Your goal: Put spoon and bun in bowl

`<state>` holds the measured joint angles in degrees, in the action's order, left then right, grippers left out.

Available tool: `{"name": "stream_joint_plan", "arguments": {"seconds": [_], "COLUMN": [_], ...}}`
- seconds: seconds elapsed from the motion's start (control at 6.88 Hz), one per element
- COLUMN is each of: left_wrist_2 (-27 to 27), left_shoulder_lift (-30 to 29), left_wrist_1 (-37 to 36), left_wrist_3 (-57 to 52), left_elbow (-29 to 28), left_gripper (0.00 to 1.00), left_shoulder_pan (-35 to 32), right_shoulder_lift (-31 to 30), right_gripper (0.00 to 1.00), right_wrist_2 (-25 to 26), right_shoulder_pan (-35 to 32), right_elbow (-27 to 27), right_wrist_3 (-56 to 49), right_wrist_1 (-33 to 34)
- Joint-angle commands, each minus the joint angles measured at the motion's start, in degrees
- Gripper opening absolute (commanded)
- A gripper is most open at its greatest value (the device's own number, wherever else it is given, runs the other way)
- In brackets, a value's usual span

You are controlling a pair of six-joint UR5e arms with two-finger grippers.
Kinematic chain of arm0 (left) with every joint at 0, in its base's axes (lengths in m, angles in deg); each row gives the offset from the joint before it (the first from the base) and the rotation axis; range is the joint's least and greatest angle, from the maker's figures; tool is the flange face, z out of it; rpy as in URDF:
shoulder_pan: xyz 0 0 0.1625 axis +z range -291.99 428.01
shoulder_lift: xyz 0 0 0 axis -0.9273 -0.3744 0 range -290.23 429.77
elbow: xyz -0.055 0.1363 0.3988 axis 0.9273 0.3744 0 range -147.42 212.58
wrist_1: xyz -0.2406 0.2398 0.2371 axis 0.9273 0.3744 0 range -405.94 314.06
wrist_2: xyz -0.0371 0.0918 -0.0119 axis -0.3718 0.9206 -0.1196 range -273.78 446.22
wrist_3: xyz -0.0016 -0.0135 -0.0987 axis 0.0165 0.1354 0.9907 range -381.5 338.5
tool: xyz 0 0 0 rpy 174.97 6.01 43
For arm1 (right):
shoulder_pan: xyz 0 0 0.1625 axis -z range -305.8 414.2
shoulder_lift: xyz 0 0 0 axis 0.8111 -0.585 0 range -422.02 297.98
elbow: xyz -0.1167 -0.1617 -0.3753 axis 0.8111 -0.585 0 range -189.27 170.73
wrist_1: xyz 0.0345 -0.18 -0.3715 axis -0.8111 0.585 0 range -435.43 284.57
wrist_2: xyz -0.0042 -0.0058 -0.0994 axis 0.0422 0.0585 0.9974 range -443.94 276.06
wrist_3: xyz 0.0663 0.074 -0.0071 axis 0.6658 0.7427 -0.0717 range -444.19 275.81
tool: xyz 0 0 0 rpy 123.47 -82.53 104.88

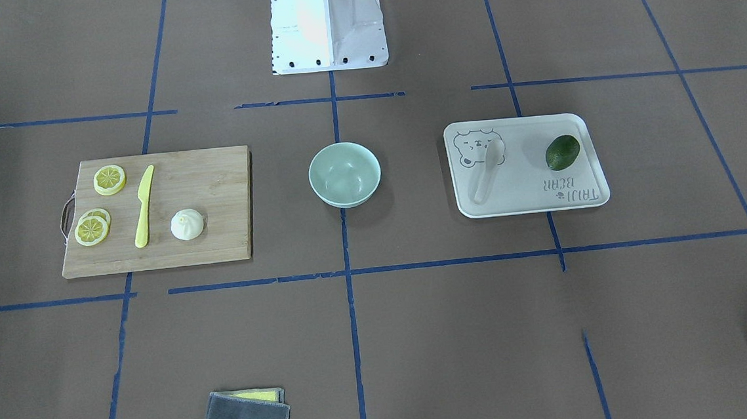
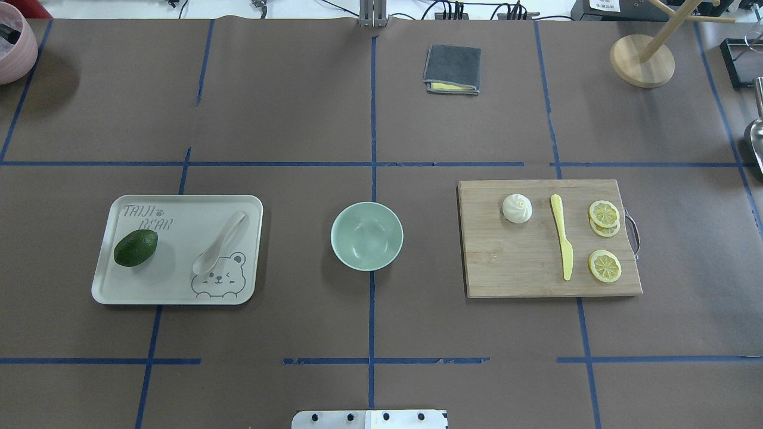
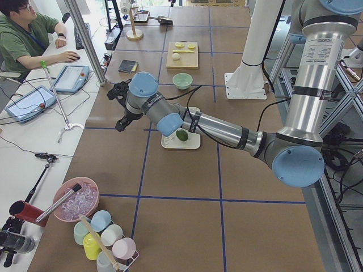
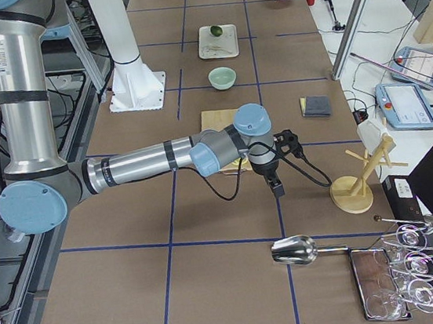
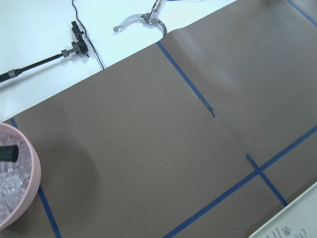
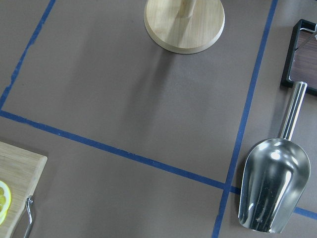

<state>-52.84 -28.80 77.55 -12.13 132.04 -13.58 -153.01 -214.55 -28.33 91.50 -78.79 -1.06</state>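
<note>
At the far left, the left gripper (image 3: pixel 121 122) hung above the brown table (image 2: pixel 298 119), out beyond the tray on the operators' side. Its jaws stood wide open. Its wrist camera looked down on bare paper, blue tape and the rim of a pink tub (image 5: pixel 20 198).

Next came the pale tray (image 2: pixel 179 208). A dark green avocado (image 2: pixel 136 248) lay on its left half. The spoon (image 2: pixel 219 244) lay on its right half, slanted, with its scoop resting on the printed bear and, as far as we could make out, facing up.

The bowl (image 2: pixel 351 250) stood upright at the middle of the table, well apart from the tray, with nothing in it.

Right of the bowl sat the wooden cutting board (image 2: pixel 512 262). The bun (image 2: pixel 517 208) stood on its left part. A yellow knife (image 2: pixel 562 244) lay beside the bun, and lemon slices (image 2: pixel 605 265) lay beyond the knife. A folded grey cloth (image 2: pixel 452 68) lay on the far side of the table.

Farthest right, the right gripper (image 4: pixel 275 185) hung over the table past the board's handle end. It pointed down near a wooden stand (image 6: pixel 184 25) and a metal scoop (image 6: pixel 272 183). We could not tell whether its jaws were open or closed.
</note>
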Motion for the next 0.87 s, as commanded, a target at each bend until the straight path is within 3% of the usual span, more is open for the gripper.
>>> {"name": "stream_joint_plan", "arguments": {"seconds": [0.0, 0.15, 0.29, 0.58, 0.73], "left_wrist_2": [0.53, 4.63, 13.20, 24.30, 26.70], "left_shoulder_lift": [-1.35, -2.75, -3.03, -9.24, -9.36], "left_wrist_1": [5.10, 5.09, 2.74, -9.88, -10.02], "left_wrist_3": [9.57, 16.75, 20.74, 24.26, 28.91], "left_elbow": [1.97, 2.32, 3.62, 3.64, 2.85], "left_gripper": [1.00, 1.00, 1.00, 1.00, 0.96], "left_shoulder_pan": [12.34, 16.94, 23.17, 33.28, 37.78], "right_shoulder_lift": [-0.06, -0.06, -0.23, -0.58, -0.67], "right_gripper": [1.00, 1.00, 1.00, 1.00, 1.00], "right_wrist_2": [-0.08, -0.08, -0.17, -1.23, -1.23], "right_shoulder_pan": [-0.09, 0.00, 0.00, 0.00, 0.00], "right_elbow": [0.04, -0.14, -0.48, -0.49, -0.49], "right_wrist_3": [-0.12, -0.13, -0.13, -0.13, -0.13], "right_wrist_1": [-0.01, -0.01, -0.01, -0.01, -0.01]}}
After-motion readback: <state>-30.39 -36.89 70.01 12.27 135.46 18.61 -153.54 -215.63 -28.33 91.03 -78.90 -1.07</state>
